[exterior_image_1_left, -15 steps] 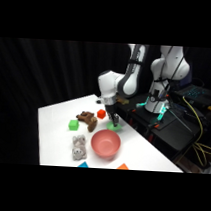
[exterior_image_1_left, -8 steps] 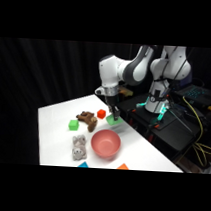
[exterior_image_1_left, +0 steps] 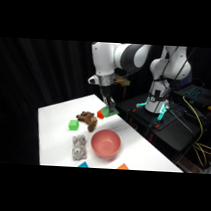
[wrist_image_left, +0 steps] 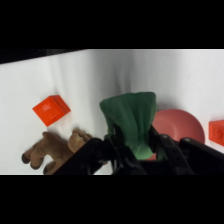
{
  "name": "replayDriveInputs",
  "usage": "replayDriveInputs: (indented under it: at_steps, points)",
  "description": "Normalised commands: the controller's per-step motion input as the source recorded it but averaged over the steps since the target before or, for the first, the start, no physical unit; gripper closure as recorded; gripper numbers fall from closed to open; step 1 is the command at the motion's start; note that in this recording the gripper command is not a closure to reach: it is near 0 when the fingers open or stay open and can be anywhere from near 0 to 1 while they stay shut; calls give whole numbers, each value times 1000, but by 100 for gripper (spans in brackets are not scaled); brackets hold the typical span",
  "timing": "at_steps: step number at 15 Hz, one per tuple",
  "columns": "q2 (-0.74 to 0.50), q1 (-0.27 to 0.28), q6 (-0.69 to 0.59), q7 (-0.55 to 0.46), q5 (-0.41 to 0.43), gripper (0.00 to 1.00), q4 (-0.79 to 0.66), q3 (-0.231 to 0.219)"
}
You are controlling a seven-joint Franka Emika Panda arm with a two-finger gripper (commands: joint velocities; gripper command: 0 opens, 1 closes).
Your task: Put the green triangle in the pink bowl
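Since half a second ago your end effector [exterior_image_1_left: 110, 107] has risen off the counter [exterior_image_1_left: 58, 116], lifting the green triangle [wrist_image_left: 131, 119]. End effector: clamped on the green triangle, held above the counter. Pink bowl [exterior_image_1_left: 105, 143]: at 6 o'clock from it. Red block [wrist_image_left: 50, 109]: beside brown plush [wrist_image_left: 55, 149].

Dim room w/ black surroundings in side view; only the white bench [exterior_image_1_left: 58, 116] and white arm [exterior_image_1_left: 116, 56] are brightly lit, seemingly from above. Soft shadows sit under the pink bowl [exterior_image_1_left: 105, 143] and brown toy [exterior_image_1_left: 86, 119]. A teal glow shows on equipment at right. Whole side view is soft. Wrist view: green triangle [wrist_image_left: 131, 119] close up and blurred, claw [wrist_image_left: 142, 150] dark, bench shading grey toward top left.
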Motion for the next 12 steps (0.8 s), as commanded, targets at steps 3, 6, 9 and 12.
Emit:
replayDriveInputs:
  at_steps: [3, 6, 9, 12]
  points:
    - [351, 108, -322, 23, -161, 100, 542, -46]
    - [371, 108, -256, -40, -100, 100, 495, -38]
    - [291, 106, -242, -54, -74, 100, 410, -27]
    - [228, 106, -227, -29, -70, 100, 354, -15]
